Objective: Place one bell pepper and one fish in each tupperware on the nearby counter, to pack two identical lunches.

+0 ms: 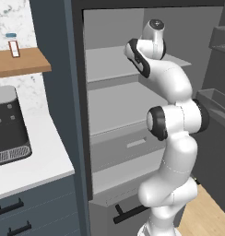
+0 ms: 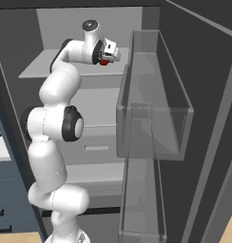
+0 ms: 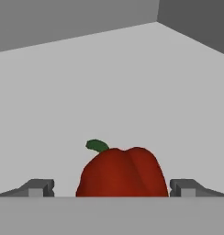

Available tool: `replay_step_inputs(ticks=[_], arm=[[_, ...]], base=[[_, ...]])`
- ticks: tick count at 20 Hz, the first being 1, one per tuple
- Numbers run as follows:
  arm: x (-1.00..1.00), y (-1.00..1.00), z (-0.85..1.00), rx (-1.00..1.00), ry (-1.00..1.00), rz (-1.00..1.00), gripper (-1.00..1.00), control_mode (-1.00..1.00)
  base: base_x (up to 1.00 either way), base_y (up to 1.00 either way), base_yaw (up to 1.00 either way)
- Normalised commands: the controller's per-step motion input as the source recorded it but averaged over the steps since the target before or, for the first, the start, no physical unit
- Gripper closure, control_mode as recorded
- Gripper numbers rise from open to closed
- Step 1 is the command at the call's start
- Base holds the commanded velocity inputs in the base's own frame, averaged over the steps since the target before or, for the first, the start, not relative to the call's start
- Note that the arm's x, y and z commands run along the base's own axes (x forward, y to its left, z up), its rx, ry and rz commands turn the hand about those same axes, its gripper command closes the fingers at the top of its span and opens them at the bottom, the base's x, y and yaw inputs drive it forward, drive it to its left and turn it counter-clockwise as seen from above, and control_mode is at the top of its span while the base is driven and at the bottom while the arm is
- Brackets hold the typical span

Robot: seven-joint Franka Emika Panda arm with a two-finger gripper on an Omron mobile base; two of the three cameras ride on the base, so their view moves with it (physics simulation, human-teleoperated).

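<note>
In the hand view a red bell pepper (image 3: 120,172) with a green stem sits low in the middle of the frame on a pale grey fridge shelf (image 3: 109,92), directly between the two grey fingertips (image 3: 38,187), which stand wide apart on either side of it without touching it; the hand (image 3: 114,188) is spread and grips nothing. In the right base view the hand (image 2: 110,53) is in the upper middle of the frame, reaching into the open fridge over an upper shelf, and a patch of the red pepper (image 2: 104,62) shows just below it. Clear door bins (image 2: 156,109) fill the right of that frame. In the left base view the white desk (image 1: 40,161) lies at the left, carrying a dark appliance (image 1: 8,126), with a brown wooden shelf (image 1: 20,62) above it.
</note>
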Motion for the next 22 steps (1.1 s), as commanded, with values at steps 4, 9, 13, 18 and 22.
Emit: replay_step_inputs(ticks=[4,9,13,18,22], arm=[[-0.04,-0.01,-0.21,0.01,0.02,0.0,-1.0,-1.0],[0.0,0.0,-0.01,0.0,0.0,0.0,1.0,-1.0],[0.0,0.0,0.0,0.0,0.0,0.0,1.0,-1.0],[-0.56,-0.06,-0.01,0.0,0.0,0.0,1.0,-1.0],[-1.0,-0.15,0.0,0.01,-0.12,0.0,1.0,-1.0]], base=[[0.0,0.0,0.0],[0.0,0.0,0.0],[0.0,0.0,0.0],[0.0,0.0,0.0],[0.0,0.0,0.0]])
